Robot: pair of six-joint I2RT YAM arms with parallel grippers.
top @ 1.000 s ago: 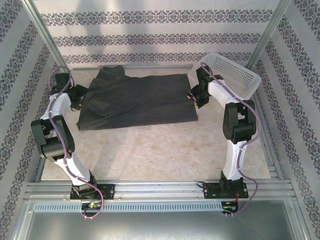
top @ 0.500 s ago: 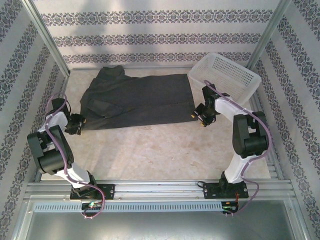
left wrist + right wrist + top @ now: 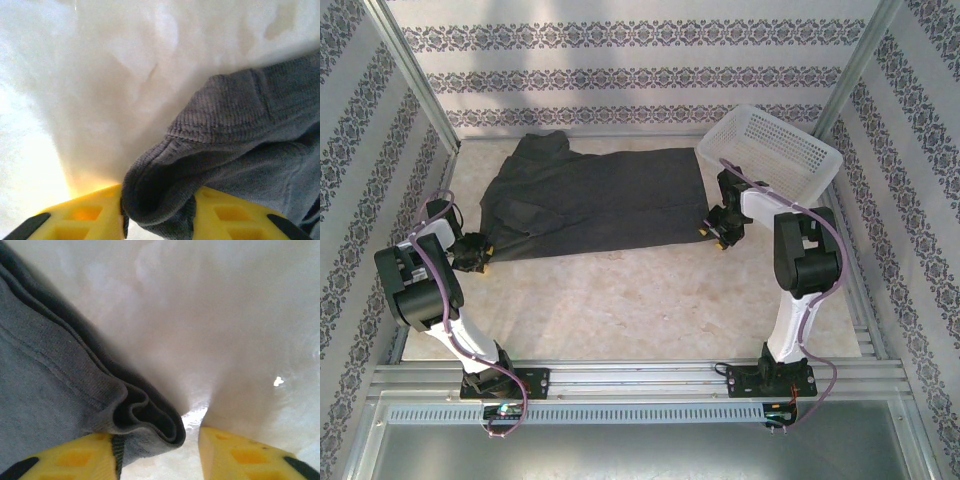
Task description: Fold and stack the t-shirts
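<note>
The dark charcoal t-shirt (image 3: 595, 200) lies spread flat across the back of the table, one sleeve bunched at its far left. My left gripper (image 3: 480, 252) is low at the shirt's near-left corner. In the left wrist view a fold of the t-shirt (image 3: 235, 135) fills the gap of the left gripper (image 3: 157, 195), and both yellow fingers press on it. My right gripper (image 3: 715, 232) sits at the near-right corner. There the hem corner of the t-shirt (image 3: 50, 380) lies against the left finger of the right gripper (image 3: 156, 437), with a bare gap to the right finger.
A white lattice basket (image 3: 780, 150) stands tilted at the back right, just behind the right arm. Patterned walls close in the table on three sides. Bare pale tabletop (image 3: 620, 300) stretches between the shirt and the arm bases.
Both grippers came back from the shirt's far side edges to its near corners and dropped to the table. Both sets of jaws narrowed, the left one closing onto cloth.
</note>
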